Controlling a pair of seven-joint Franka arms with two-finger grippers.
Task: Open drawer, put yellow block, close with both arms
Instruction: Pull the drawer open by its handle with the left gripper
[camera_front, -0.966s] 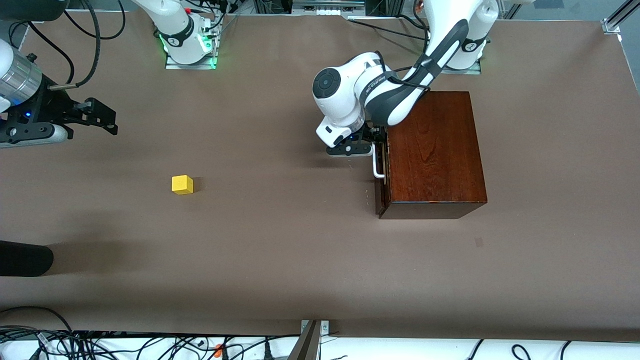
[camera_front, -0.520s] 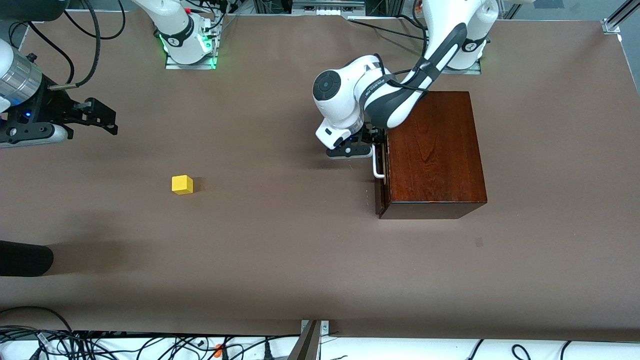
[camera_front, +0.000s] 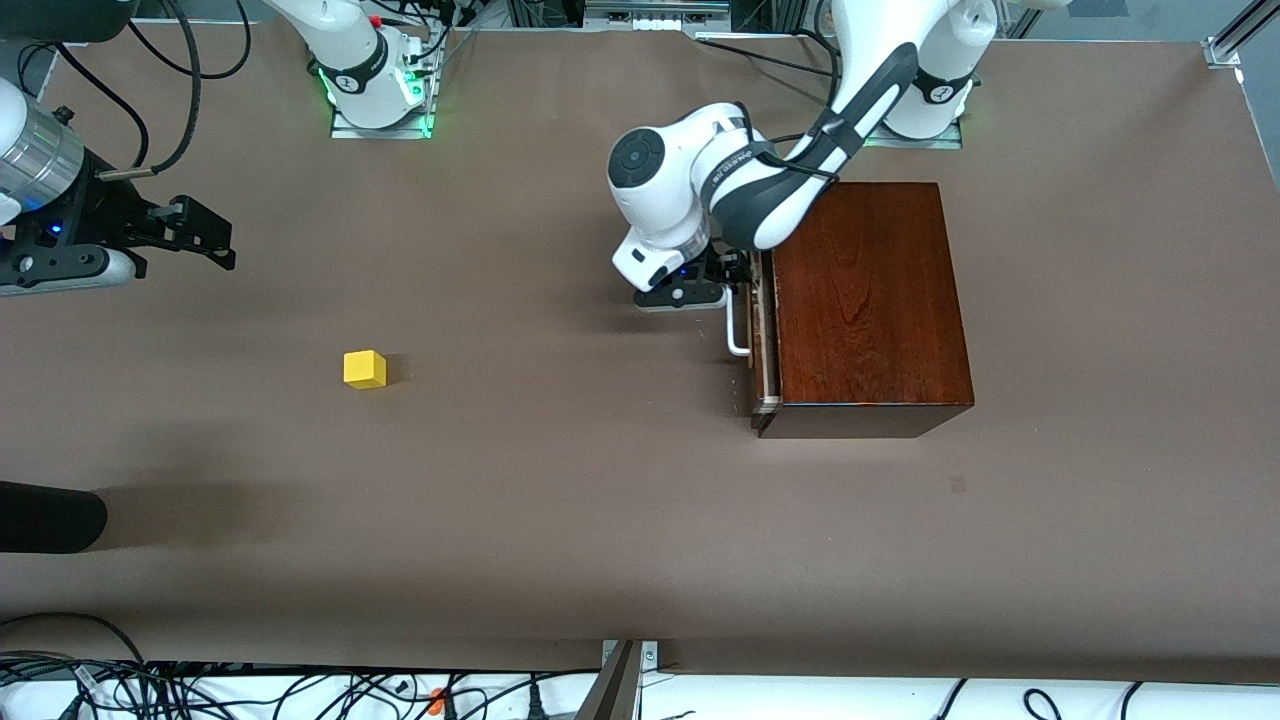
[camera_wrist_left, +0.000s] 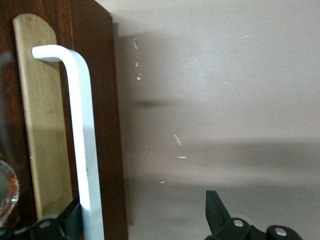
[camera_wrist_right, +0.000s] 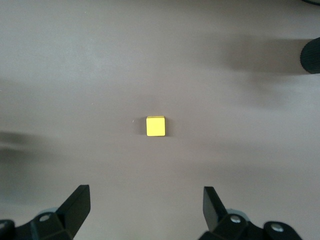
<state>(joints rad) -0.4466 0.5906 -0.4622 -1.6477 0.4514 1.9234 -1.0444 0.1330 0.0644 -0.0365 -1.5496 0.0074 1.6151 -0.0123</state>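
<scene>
The dark mahogany box (camera_front: 865, 300) stands toward the left arm's end of the table. Its drawer (camera_front: 760, 345) is pulled out a small way, showing a pale strip. My left gripper (camera_front: 733, 278) is open at the white U-shaped handle (camera_front: 738, 335). In the left wrist view the handle (camera_wrist_left: 84, 130) stands between the left gripper's (camera_wrist_left: 145, 217) fingers, close against one of them. The yellow block (camera_front: 365, 369) lies on the table toward the right arm's end. My right gripper (camera_front: 222, 245) hovers open and empty, with the block (camera_wrist_right: 155, 126) ahead of its (camera_wrist_right: 145, 205) fingers.
A black rounded object (camera_front: 50, 515) juts in at the table's edge at the right arm's end, nearer the front camera than the block. Cables run along the front edge (camera_front: 300, 690). The arm bases (camera_front: 375, 90) stand along the table's back.
The left gripper has moved away from the box with the handle, and the drawer has slid out a little. The right arm and the block have not moved.
</scene>
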